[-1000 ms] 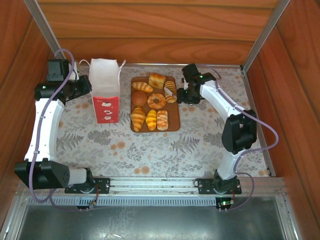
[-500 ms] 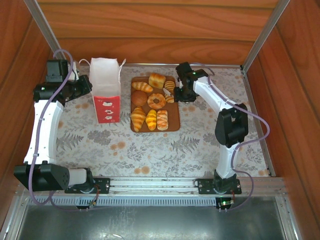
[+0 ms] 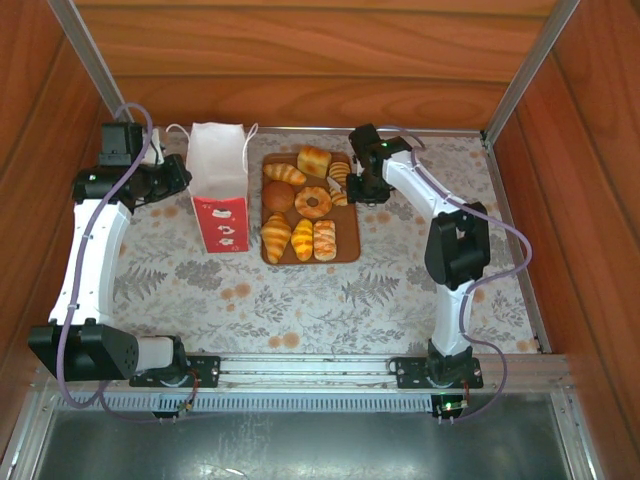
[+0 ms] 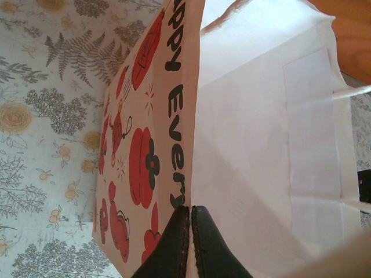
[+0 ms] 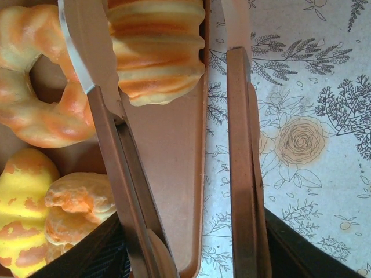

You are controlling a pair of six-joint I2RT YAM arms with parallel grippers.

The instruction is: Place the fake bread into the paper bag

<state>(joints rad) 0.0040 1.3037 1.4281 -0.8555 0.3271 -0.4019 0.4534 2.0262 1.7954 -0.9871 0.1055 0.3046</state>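
The left gripper (image 4: 189, 223) is pinched tight on the rim of the paper bag (image 3: 220, 185), which stands just left of the board (image 3: 347, 250) where the fake bread (image 3: 313, 202) lies. The right gripper (image 3: 362, 190) clasps the tongs (image 5: 240, 174), their blades straddling a striped roll (image 5: 156, 52). This looks like the pick-up step; next comes a squeeze, a lift and a carry left over the bag's mouth. A flowered cloth (image 3: 300, 300) covers the table, which is walled in wood (image 3: 300, 60).
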